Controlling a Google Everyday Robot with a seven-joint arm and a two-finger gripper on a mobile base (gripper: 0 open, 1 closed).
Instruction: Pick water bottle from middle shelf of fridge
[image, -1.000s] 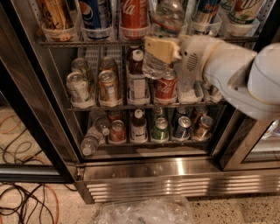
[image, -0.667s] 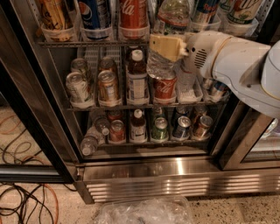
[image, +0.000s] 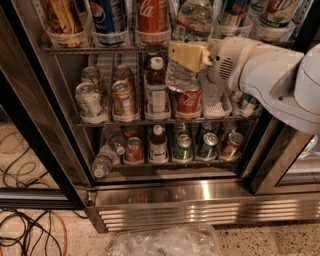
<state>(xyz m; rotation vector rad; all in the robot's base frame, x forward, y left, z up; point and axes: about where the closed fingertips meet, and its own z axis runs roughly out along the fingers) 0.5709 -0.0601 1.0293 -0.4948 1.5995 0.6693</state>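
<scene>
Cables (image: 27, 232) lie on the floor at far left, beside the fridge (image: 200, 205) with its dark door frame. On the middle shelf (image: 100, 122), two cans (image: 90, 100) stand at the left, then a brown bottle (image: 156, 87) with a white cap, then a red can (image: 188, 100). The water bottle (image: 180, 77) is in front of that shelf, its lower end just above the red can. The gripper (image: 186, 56) is clamped around its middle, reaching in from the white arm (image: 270, 75) at right.

Dim warm light; glare streaks the fridge (image: 200, 194) base. My tool (image: 186, 59), clamping the water bottle (image: 178, 80) before the middle shelf (image: 100, 122), glows brightly.
</scene>
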